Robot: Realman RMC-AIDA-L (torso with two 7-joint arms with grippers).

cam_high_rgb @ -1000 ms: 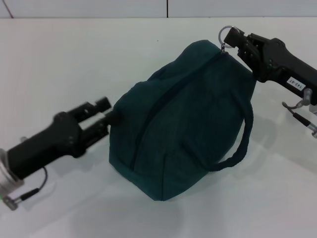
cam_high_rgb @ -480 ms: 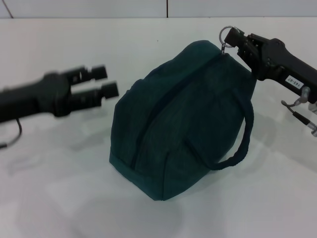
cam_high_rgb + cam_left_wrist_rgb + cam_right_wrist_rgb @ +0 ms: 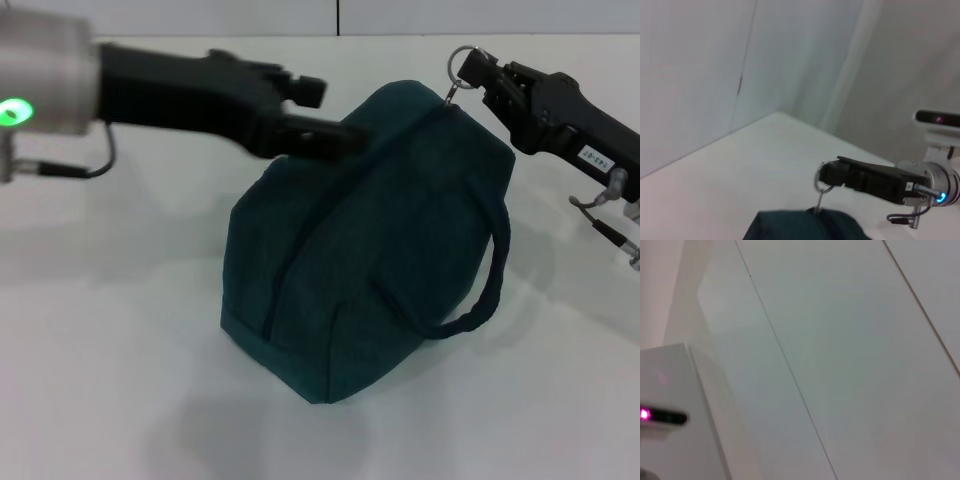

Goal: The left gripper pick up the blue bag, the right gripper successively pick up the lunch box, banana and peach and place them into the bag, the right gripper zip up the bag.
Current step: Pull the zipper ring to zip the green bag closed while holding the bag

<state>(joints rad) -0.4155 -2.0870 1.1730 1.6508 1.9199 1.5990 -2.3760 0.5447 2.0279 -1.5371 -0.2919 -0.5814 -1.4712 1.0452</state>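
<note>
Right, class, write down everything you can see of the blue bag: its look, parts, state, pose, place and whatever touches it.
The blue bag is dark teal-blue fabric, soft and bulging, zipped shut along its top seam. It stands on the white table, leaning. One padded loop handle hangs down its side. The metal ring zipper pull at its upper end is held by the right gripper. The left gripper is at its upper left side; whether it touches is unclear.

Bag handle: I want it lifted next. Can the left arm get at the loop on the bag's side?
Probably yes. The handle hangs bare on the bag; the left gripper is above it, and the right gripper holds only the zipper ring.
</note>
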